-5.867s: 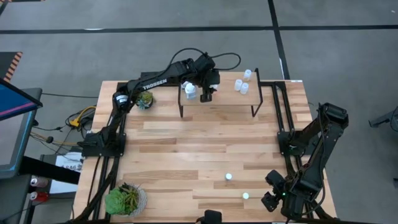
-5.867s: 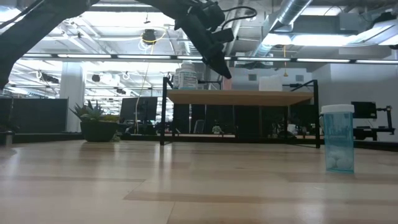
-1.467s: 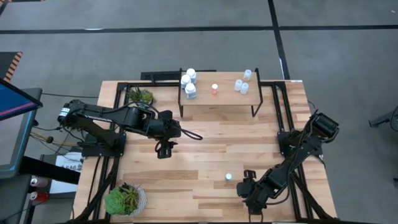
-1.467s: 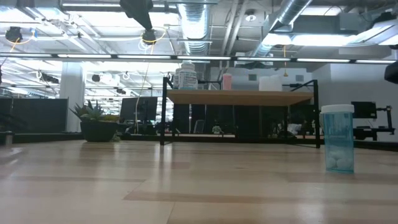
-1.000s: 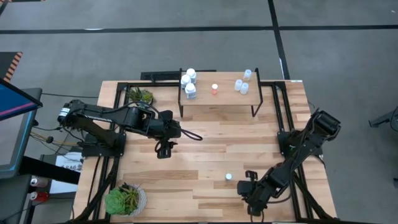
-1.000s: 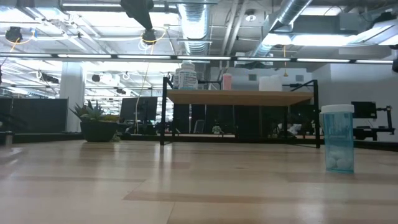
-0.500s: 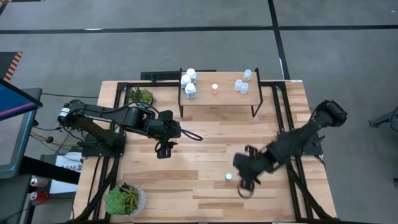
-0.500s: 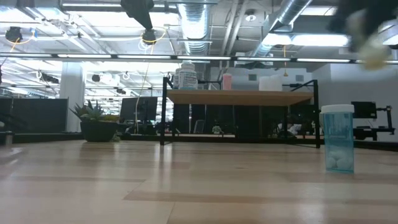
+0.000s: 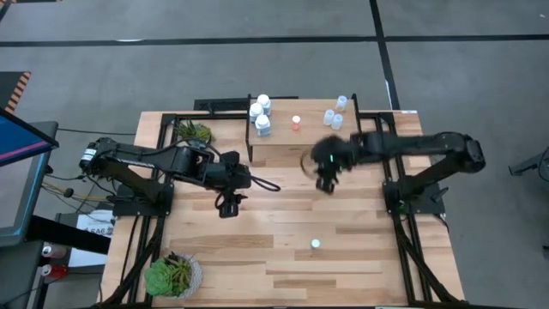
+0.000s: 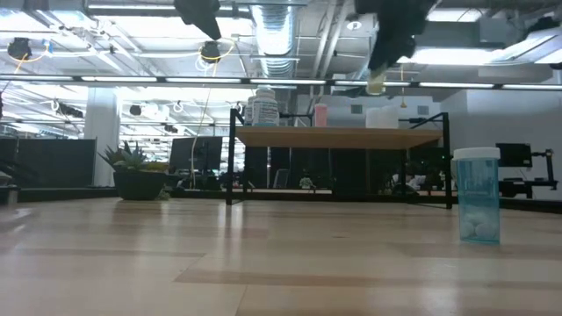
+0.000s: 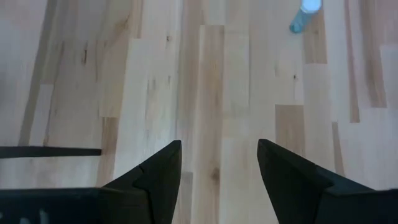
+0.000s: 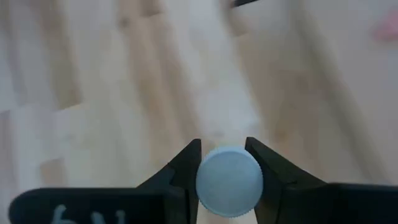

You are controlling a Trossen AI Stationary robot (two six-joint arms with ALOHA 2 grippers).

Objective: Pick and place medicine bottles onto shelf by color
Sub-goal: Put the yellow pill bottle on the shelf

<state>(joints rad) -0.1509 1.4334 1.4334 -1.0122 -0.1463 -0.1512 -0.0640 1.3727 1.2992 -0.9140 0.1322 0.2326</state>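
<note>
Shelf (image 9: 300, 137) bearing seven medicine bottles (image 9: 260, 114)

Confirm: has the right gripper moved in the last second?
Yes. The right gripper, holding a bottle, swung from the table's near right corner up beside the shelf.

Left pincer (image 11: 219, 167) open over plank table (image 11: 93, 93); pale-blue bottle (image 11: 305, 14) far off.
</note>
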